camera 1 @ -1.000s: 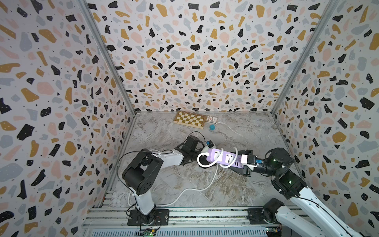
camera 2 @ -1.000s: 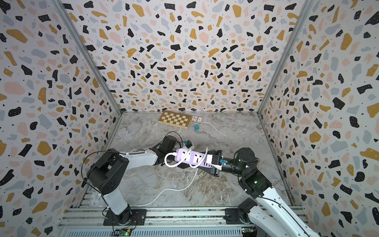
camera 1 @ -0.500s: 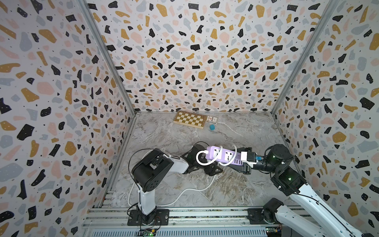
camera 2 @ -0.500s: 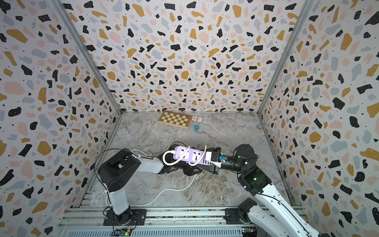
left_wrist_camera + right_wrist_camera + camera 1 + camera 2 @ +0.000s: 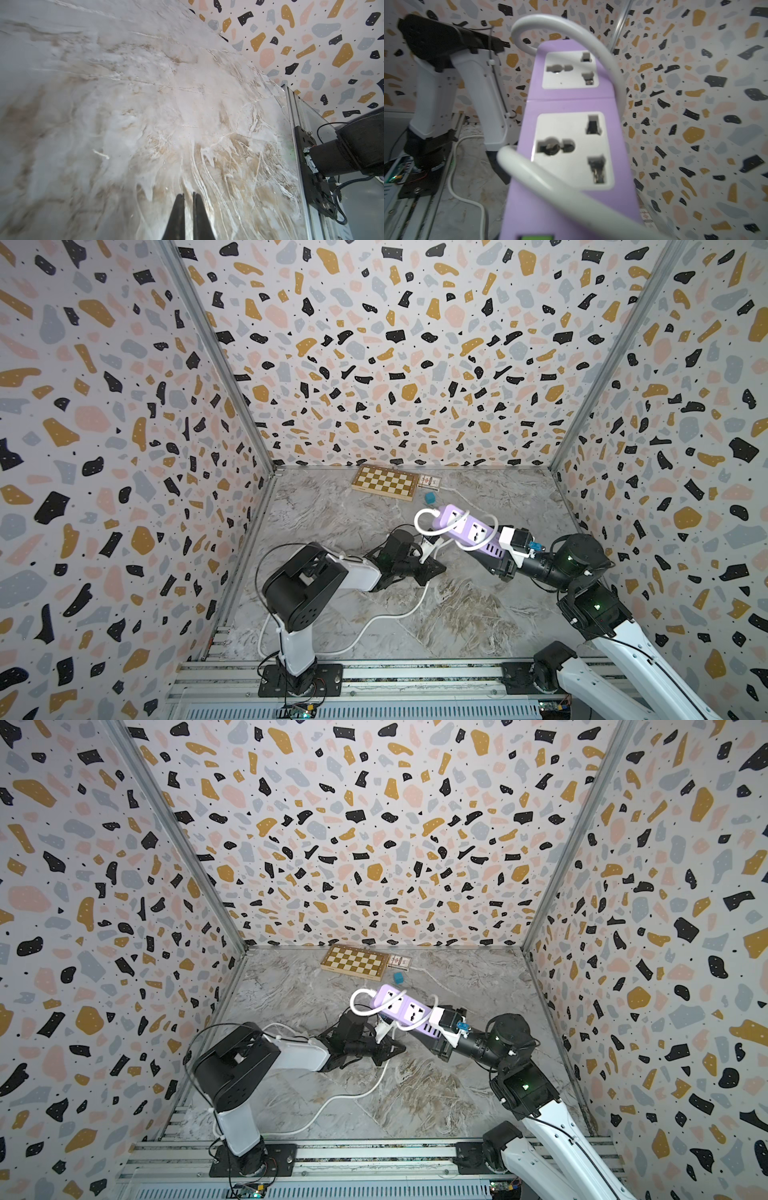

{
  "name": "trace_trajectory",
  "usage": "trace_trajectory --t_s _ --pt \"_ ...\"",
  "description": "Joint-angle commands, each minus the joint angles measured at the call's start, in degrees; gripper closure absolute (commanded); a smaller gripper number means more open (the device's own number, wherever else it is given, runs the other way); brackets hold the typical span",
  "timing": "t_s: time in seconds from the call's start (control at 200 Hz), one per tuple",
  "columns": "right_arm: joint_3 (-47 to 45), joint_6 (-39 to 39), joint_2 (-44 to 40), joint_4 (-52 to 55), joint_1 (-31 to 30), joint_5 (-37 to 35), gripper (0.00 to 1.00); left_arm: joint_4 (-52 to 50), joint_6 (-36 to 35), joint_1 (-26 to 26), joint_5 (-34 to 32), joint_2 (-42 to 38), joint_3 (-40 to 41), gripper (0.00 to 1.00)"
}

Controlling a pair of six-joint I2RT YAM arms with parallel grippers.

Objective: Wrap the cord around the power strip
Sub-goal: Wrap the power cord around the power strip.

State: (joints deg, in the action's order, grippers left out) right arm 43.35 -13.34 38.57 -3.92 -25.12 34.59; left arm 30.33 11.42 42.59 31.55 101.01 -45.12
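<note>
We record that in both top views the fingertips of the right gripper (image 5: pixel 496 560) are hidden by the power strip (image 5: pixel 476 535), and the right wrist view cuts off the strip's end nearest its lens. The cord (image 5: pixel 542 178) is out of focus where it loops closest to that lens, and in both top views it passes behind the left arm (image 5: pixel 297 639), so we cannot trace it to a plug. The left wrist view shows only the finger ends of the left gripper (image 5: pixel 188 195).
</note>
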Motion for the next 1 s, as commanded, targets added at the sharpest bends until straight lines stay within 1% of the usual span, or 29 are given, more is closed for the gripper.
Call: trace_trajectory --t_s 0.0,0.05,0.08,0.14,0.295,0.355,0.496,0.541,0.586,0.636,0.701,0.731,0.881,0.941,0.996 --pt "0.95 6.89 0.27 -1.47 7.67 -7.25 1.0 -8.85 -3.65 0.04 -8.35 -8.6 2.47 1.0" --pt "0.2 9.8 0.88 -1.56 11.85 -8.33 1.0 -13.09 -5.35 0.08 -10.66 -12.45 3.46 1.0" --pt "-0.62 10.61 0.78 -1.9 13.34 -9.58 1.0 -15.1 -5.97 0.04 -12.43 -15.49 4.18 1.0" --pt "-2.37 11.2 0.15 -2.31 13.79 -13.48 1.0 -19.02 -7.71 0.04 -16.55 -20.92 5.5 1.0" --pt "-4.69 10.35 0.19 -0.01 14.92 -16.11 1.0 -31.75 -14.49 0.04 -23.51 -33.92 4.86 1.0" --pt "-5.43 9.6 0.41 0.47 15.23 -16.18 1.0 -36.2 -18.22 0.04 -24.3 -38.08 3.65 1.0" --pt "-6.72 9.53 0.96 0.64 15.63 -14.55 1.0 -41.26 -26.91 0.12 -23.26 -45.27 1.29 1.0" --pt "-6.96 8.63 1.69 1.36 15.63 -13.47 1.0 -44.74 -29.0 0.05 -23.15 -46.25 -0.91 1.0" --pt "-7.05 7.54 2.71 2.62 15.63 -12.13 1.0 -47.67 -31.3 0.13 -21.62 -46.67 -3.54 1.0" --pt "-7.05 5.81 4.15 4.28 15.4 -10.37 1.0 -50.12 -33.16 0.17 -19.95 -46.5 -6.95 1.0" --pt "-7.38 4.63 5.22 5.69 14.35 -10.08 1.0 -53.06 -35.76 0.65 -17.93 -45.48 -11.57 1.0" --pt "-7.62 4.02 5.28 6.18 13.28 -10.54 1.0 -54.36 -36.73 1.06 -17.6 -44.67 -13.8 1.0" --pt "-9.5 -0.06 4.27 6.7 3.67 -16.27 1.0 -60.52 -42.03 3.0 -18.63 -39.97 -25.63 1.0" --pt "-9.43 -1.7 5.12 8.15 0.61 -17.62 1.0 -61.56 -43.41 3.13 -18.12 -38.35 -29.49 1.0" --pt "-9.51 -3.85 5.68 9.37 -2.07 -17.29 1.0 -62.15 -44.57 3.23 -17.62 -36.64 -32.63 1.0"
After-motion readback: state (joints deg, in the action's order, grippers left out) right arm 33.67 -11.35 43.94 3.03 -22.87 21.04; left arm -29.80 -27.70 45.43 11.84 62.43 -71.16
